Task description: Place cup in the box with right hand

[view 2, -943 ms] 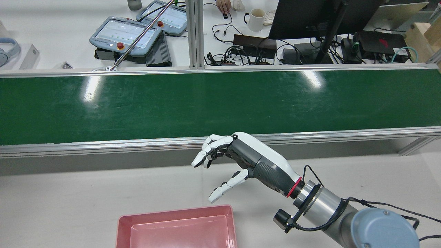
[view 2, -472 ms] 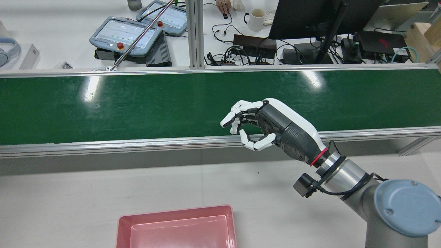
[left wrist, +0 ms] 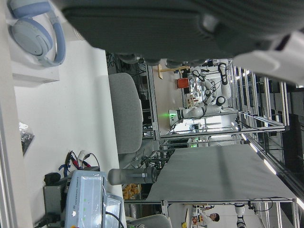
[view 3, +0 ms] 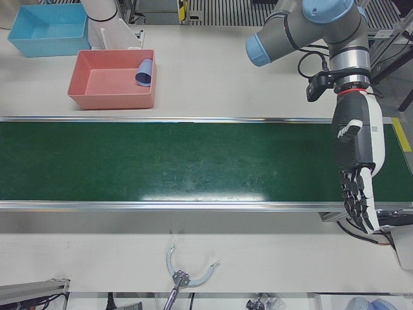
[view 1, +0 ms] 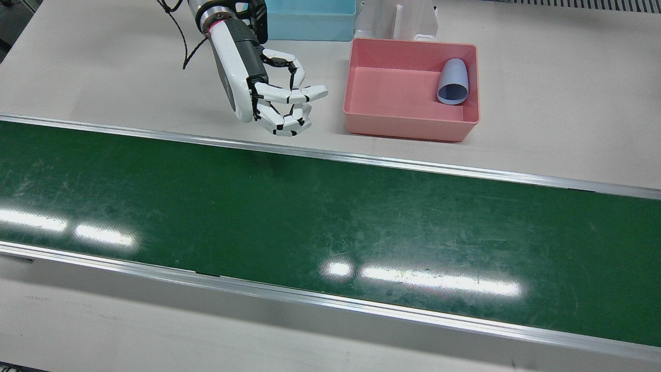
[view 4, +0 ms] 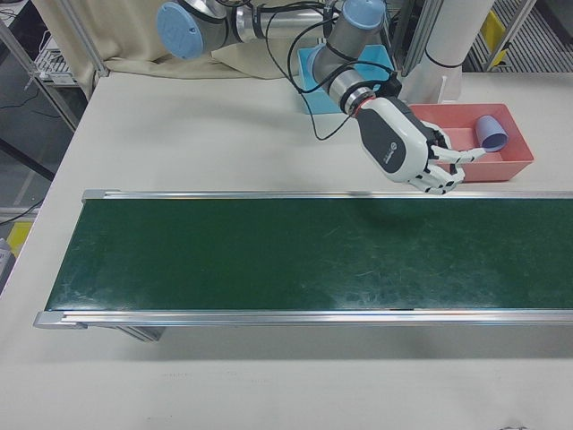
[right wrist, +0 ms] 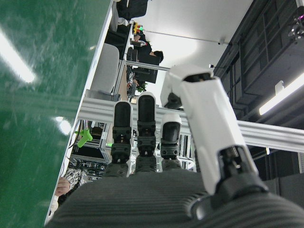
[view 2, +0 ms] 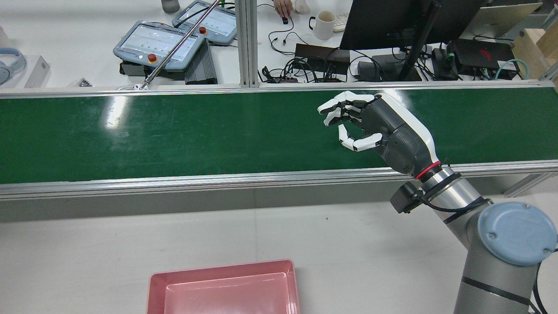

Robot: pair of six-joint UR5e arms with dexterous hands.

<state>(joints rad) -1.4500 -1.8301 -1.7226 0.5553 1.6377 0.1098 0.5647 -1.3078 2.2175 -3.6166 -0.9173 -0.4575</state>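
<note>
1. Right robot hand (view 1: 268, 88): white and dark grey, on the arm at the rear view's right. It is raised over the tabletop (view 1: 568, 103) beside the robot-side rail of the conveyor belt (view 1: 310, 222). The fingers (view 2: 335, 114) are half curled and the thumb stands off from them, with a gap between. It grips nothing.

2. Left robot hand (view 3: 358, 168): seen only in the left-front view, on its arm over the end of the belt. The fingers point nearly level, loosely extended, around nothing.

3. Cup (view 1: 453, 81): pale blue-lilac, lying on its side inside the pink box (view 1: 408, 129). It rests against the box's end wall farthest from the right robot hand, toward the corner on the pedestal side, with its mouth turned toward the belt. It is clear of the right robot hand and touches no finger; the box's near wall and bare floor lie between them. It also shows in the right-front view (view 4: 491, 132) and the left-front view (view 3: 144, 72). The rear view cuts it off.

4. Pink box: rectangular and open-topped, on the tabletop strip between the belt's rail and the pedestals. The cup is its only content.

5. Blue bin (view 1: 310, 20): at the tabletop's pedestal-side edge, just behind the right robot hand's wrist.
</note>
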